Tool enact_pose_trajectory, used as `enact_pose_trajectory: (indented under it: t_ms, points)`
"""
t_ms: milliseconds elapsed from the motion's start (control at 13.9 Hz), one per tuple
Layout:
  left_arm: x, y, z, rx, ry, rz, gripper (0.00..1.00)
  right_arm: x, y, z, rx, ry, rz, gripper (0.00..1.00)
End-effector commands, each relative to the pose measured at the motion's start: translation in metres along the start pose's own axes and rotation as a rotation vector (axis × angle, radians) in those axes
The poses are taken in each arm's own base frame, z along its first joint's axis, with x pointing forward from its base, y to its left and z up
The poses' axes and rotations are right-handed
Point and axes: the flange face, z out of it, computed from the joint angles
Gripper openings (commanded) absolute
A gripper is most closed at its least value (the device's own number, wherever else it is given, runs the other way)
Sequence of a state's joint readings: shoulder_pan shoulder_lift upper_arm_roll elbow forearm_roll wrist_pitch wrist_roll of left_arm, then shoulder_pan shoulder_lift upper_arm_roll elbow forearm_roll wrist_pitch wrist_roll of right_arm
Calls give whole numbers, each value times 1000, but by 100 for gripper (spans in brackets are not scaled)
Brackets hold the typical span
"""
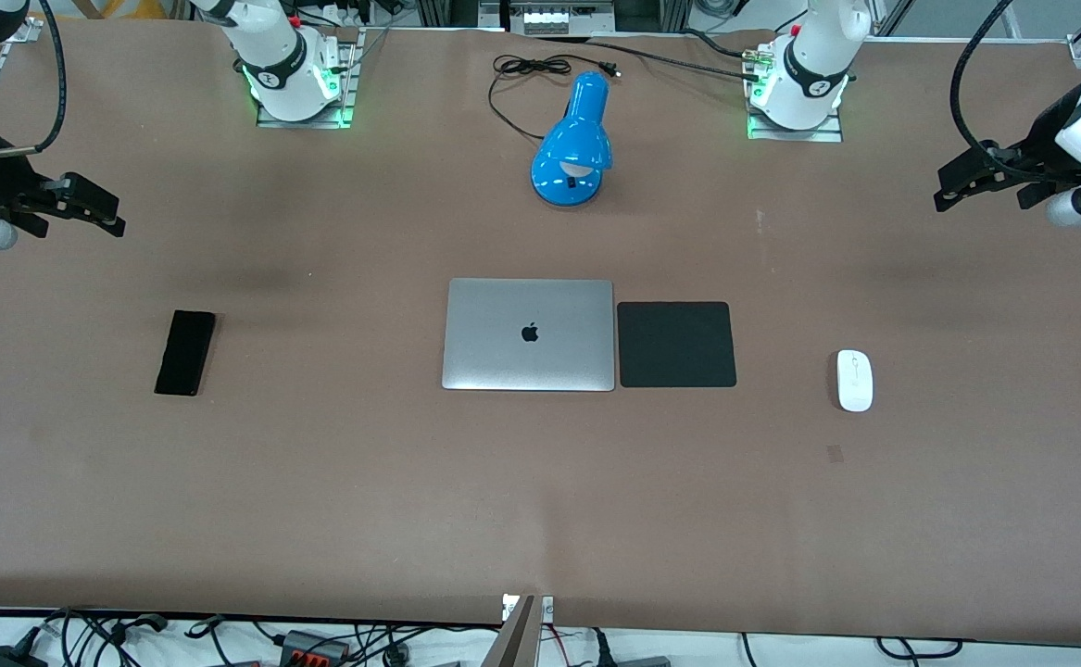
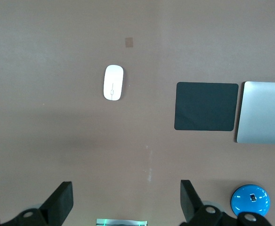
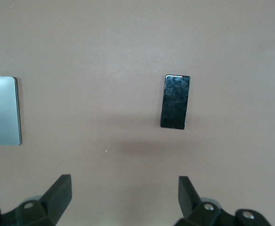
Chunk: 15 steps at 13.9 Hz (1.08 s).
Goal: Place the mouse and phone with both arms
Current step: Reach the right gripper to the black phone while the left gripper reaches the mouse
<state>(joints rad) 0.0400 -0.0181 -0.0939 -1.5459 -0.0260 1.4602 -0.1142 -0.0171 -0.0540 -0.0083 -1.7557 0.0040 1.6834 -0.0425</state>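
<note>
Front view: the small white oval wireless mouse lies on the brown table toward the left arm's end, well apart from the square black mouse pad, which sits just beside the closed silver laptop. The slim black rectangular phone lies toward the right arm's end, well apart from the laptop, its long axis running roughly toward and away from the camera with a slight tilt. A blue desk lamp stands farther from the camera than the laptop. The left gripper hangs above the table at the mouse's end; the right gripper hangs above the table at the phone's end; both hold nothing. Left wrist view: the left gripper's jaws stand spread wide, fingertips dark at the frame edge; the mouse lies out ahead of the jaws, not between them, its long axis along the reach. Right wrist view: the right gripper's jaws are likewise spread, fingertips showing; the phone lies ahead, offset toward one finger, long axis nearly along the reach. Judgement: each arm is nearer its own object; both pickups not yet begun.
</note>
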Motion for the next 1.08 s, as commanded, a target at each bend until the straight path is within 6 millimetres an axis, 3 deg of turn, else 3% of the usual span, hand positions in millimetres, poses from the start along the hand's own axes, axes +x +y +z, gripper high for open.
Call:
enact_pose_trajectory:
  t_ms: [0,288,503,719,935,1007]
  points:
    - [-1,-1,-4,7,6,1,100,-9,3,-10,-11,4,-5,100]
    - [1,-6,-4,3,2,-20,100,-8,2,-10,-11,9,-4,100]
    - [16,-11,12,-5,-14,-29,100,-7,3,-6,-9,1,2,100]
    - [59,-6,69,35,-104,-16,100,4,3,10,-10,-14,-4,100]
    - [99,-6,119,101,-162,-1,100,29,9,57,-11,-60,15,100]
    - [110,-6,142,100,-179,1,100,39,20,82,-10,-76,31,100]
